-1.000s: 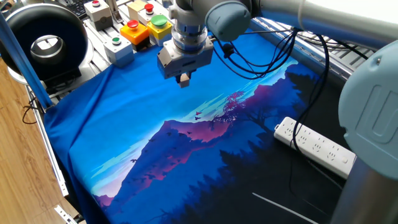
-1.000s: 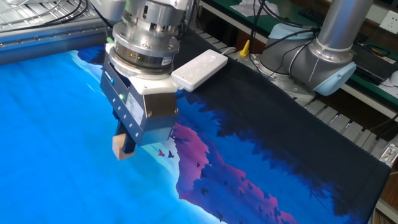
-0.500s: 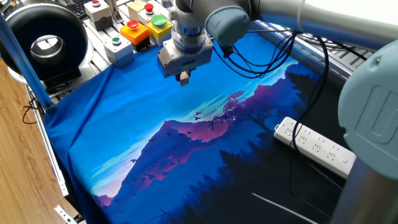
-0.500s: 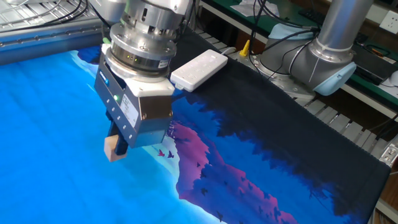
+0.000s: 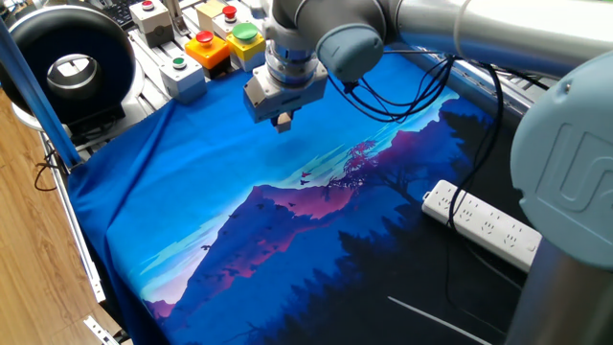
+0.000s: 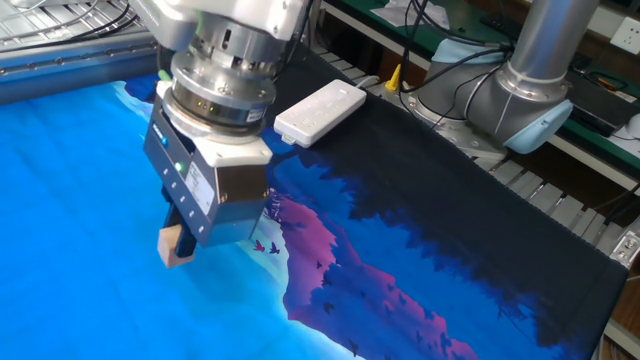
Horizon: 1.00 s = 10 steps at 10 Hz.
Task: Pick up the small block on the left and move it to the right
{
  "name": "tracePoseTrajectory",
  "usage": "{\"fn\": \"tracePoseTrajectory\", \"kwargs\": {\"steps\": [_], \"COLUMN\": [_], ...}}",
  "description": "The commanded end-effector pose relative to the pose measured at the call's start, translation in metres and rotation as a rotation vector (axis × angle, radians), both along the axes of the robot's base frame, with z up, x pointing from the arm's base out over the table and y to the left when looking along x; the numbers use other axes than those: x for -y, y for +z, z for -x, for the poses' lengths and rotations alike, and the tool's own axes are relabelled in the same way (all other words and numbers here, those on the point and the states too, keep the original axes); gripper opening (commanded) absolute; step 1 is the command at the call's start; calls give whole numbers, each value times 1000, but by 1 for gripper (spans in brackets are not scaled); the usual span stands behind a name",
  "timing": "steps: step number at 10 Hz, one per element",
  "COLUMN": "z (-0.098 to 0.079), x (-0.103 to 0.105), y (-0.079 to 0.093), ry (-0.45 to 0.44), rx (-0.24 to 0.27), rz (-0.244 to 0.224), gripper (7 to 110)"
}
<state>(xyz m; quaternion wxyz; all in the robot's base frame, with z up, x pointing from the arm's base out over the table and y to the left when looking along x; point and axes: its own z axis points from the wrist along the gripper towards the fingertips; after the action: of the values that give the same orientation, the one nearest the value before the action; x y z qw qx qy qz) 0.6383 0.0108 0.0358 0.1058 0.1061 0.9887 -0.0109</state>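
Note:
My gripper (image 5: 283, 121) hangs over the blue part of the printed cloth and is shut on the small block (image 5: 283, 122), a tiny tan wooden cube. In the other fixed view the small block (image 6: 171, 247) sticks out below the dark fingers (image 6: 184, 226) of the gripper (image 6: 180, 243), held a little above the cloth. The block is far smaller than the gripper body.
Grey, yellow and orange button boxes (image 5: 209, 48) stand at the cloth's far edge. A white power strip (image 5: 487, 223) lies on the dark side of the cloth; it also shows in the other fixed view (image 6: 320, 111). A black round fan (image 5: 67, 67) sits at the corner. Cables (image 5: 460, 144) hang nearby.
The gripper has moved with the block, slightly towards the button boxes in one fixed view and to the left in the other. It stays shut on the block.

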Motion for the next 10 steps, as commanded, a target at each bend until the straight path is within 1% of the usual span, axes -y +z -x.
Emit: {"fn": "tracePoseTrajectory", "kwargs": {"steps": [1, 2, 3, 5, 8, 10], "z": [-3, -2, 0, 0, 0, 2], "x": [4, 4, 8, 8, 8, 11], "y": [-4, -2, 2, 9, 9, 9], "ry": [-1, -1, 3, 6, 6, 15], "rx": [11, 6, -12, -25, -25, -33], "rz": [-6, -2, 13, 9, 9, 25], "gripper": [7, 7, 7, 7, 7, 7]}}
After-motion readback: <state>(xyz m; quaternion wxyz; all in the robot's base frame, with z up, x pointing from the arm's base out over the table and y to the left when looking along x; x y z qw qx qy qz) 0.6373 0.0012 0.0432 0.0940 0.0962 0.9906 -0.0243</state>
